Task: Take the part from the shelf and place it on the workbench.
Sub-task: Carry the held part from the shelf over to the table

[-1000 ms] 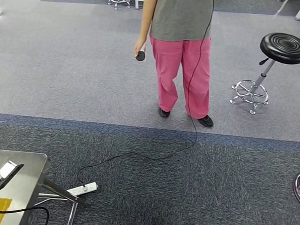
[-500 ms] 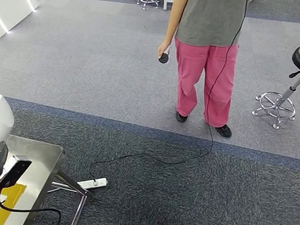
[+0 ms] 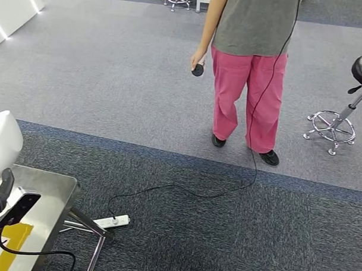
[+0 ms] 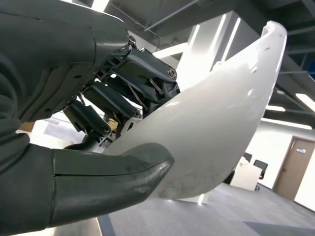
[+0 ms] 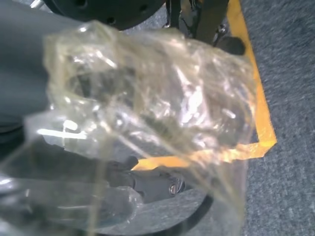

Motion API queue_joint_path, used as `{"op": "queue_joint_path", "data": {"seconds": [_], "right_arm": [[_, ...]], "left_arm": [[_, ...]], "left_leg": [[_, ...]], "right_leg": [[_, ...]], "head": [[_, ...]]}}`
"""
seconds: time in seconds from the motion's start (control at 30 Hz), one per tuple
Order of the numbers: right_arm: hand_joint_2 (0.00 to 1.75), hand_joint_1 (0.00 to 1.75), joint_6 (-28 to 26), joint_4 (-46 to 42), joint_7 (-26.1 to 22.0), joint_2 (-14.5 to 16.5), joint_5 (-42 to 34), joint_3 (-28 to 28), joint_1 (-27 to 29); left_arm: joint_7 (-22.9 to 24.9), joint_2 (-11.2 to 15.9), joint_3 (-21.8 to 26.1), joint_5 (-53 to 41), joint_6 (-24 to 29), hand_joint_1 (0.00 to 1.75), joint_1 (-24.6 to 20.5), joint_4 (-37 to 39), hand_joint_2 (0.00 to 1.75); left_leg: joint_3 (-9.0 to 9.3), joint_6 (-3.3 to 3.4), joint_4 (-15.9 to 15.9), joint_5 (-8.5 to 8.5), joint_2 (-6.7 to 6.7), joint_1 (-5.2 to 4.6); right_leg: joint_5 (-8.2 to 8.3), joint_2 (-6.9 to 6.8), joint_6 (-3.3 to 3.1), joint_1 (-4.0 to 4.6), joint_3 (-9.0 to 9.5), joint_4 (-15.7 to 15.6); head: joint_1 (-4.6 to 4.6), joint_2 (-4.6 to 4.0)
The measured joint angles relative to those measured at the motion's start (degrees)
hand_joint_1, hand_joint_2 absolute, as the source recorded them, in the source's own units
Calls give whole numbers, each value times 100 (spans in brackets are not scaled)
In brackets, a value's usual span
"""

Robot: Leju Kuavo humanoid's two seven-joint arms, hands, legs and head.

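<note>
- Camera drift is the main change: against the head view 0.5 s ago, the whole scene has slid only slightly, while 1 s ago it sat much further over, so the robot's turn looks nearly finished.
- Workbench (image 3: 56, 193), a steel-topped table, now shows more of its corner, and the white part (image 3: 6, 141) rises higher at the head view's left edge; placing looks close.
- Left hand (image 4: 96, 128) in its wrist view has thumb and dark fingers clamped on the curved white part (image 4: 219, 123), a grip the head view cuts off.
- Right hand (image 5: 148, 184) lies behind crinkled clear plastic film (image 5: 148, 98); I cannot tell how its fingers sit.
- Person (image 3: 251, 66) stands beyond, holding a small black object, cable trailing to a power strip (image 3: 109, 220).
</note>
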Motion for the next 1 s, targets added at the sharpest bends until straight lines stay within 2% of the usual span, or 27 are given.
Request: {"op": "queue_joint_path", "data": {"seconds": [0.1, 0.13, 0.17, 0.2, 0.27, 0.3, 0.33, 0.37, 0.43, 0.47, 0.57, 0.6, 0.73, 0.8, 0.9, 0.93, 1.0], "right_arm": [[0, 0, -7, 0, 15, -2, -20, 2, -14], [0, 0, -9, 0, 18, -3, -30, 3, -12], [0, 0, -10, 0, 21, -5, -41, 3, -7], [0, 0, -11, 0, 24, -8, -51, 3, -2], [0, 0, -12, 0, 25, -14, -63, 4, -1], [0, 0, -11, 0, 24, -16, -67, 5, -6], [0, 0, -11, 0, 22, -16, -71, 7, -12], [0, 0, -10, 0, 21, -17, -75, 8, -12], [0, 0, -11, 1, 19, -22, -81, 10, 4], [0, 0, -11, 2, 19, -25, -83, 10, 13], [0, 0, -11, 2, 15, -27, -88, 14, 1], [0, 0, -10, 2, 16, -27, -91, 17, -3], [0, 0, -11, 2, 18, -27, -98, 45, -1], [0, 0, -12, 2, 18, -27, -98, 55, -2], [0, 0, -12, 2, 18, -27, -98, 61, -3], [0, 0, -12, 2, 18, -27, -98, 62, -3], [0, 0, -12, 2, 18, -27, -99, 63, -2]], "left_arm": [[47, -15, 4, 3, -48, 175, 26, -13, 175], [77, -24, 3, 12, -81, 175, 35, -13, 175], [103, -33, 1, 25, -117, 175, 44, -13, 175], [122, -42, -1, 40, -150, 175, 54, -13, 175], [134, -50, -3, 66, -188, 175, 67, -13, 175], [130, -50, -2, 81, -197, 175, 69, -16, 175], [119, -49, -1, 100, -204, 175, 69, -22, 175], [102, -49, 0, 123, -208, 175, 71, -29, 175], [63, -48, 3, 162, -214, 175, 82, -46, 175], [51, -47, 4, 173, -215, 175, 88, -52, 175], [37, -41, 9, 193, -215, 175, 89, -70, 175], [34, -39, 10, 208, -215, 175, 90, -74, 175], [32, -40, 12, 251, -218, 175, 99, -84, 175], [32, -41, 12, 254, -218, 175, 102, -91, 175], [32, -42, 12, 254, -218, 175, 105, -93, 175], [32, -42, 12, 254, -218, 175, 107, -93, 175], [32, -43, 12, 254, -218, 175, 109, -94, 175]], "left_leg": [[66, -1, 2, 17, 32, 9], [67, -7, 4, 12, 34, 11], [70, -19, 7, 5, 33, 13], [81, -36, 9, -7, 30, 18], [122, -87, 12, -43, 23, 31], [134, -119, 15, -59, 20, 35], [133, -152, 19, -71, 17, 36], [122, -185, 22, -82, 13, 37], [120, -239, 38, -80, 5, 38], [141, -214, 33, -82, 6, 39], [188, -16, -2, -105, 16, 31], [190, 16, -7, -109, 18, 29], [194, 17, -30, -102, 23, 43], [195, -37, -40, -99, 24, 53], [200, -242, -63, -101, 24, 70], [200, -287, -67, -103, 24, 73], [199, -305, -67, -104, 25, 73]], "right_leg": [[-509, -66, 47, -13, -472, 906], [-617, -75, 58, -19, -629, 1168], [-618, -80, 68, -25, -703, 1262], [-504, -81, 77, -31, -670, 1145], [-90, -62, 87, -45, -340, 422], [19, -39, 73, -38, -182, 67], [64, -19, 32, -30, -71, -177], [63, -3, -22, -18, -17, -278], [85, -20, -137, -2, 14, -309], [122, -29, -151, -1, 42, -326], [129, -36, -145, 3, 91, -359], [123, -35, -153, 8, 91, -359], [104, -36, -184, 40, 92, -355], [99, -36, -193, 50, 92, -350], [95, -37, -199, 54, 87, -340], [94, -38, -201, 53, 87, -338], [93, -39, -203, 51, 91, -337]], "head": [[29, -1], [26, -1], [26, -1], [27, -1], [26, -1], [26, -1], [24, -1], [20, -1], [17, -1], [17, -1], [8, 0], [5, 0], [7, -1], [8, -1], [9, -1], [10, -1], [11, -1]]}}
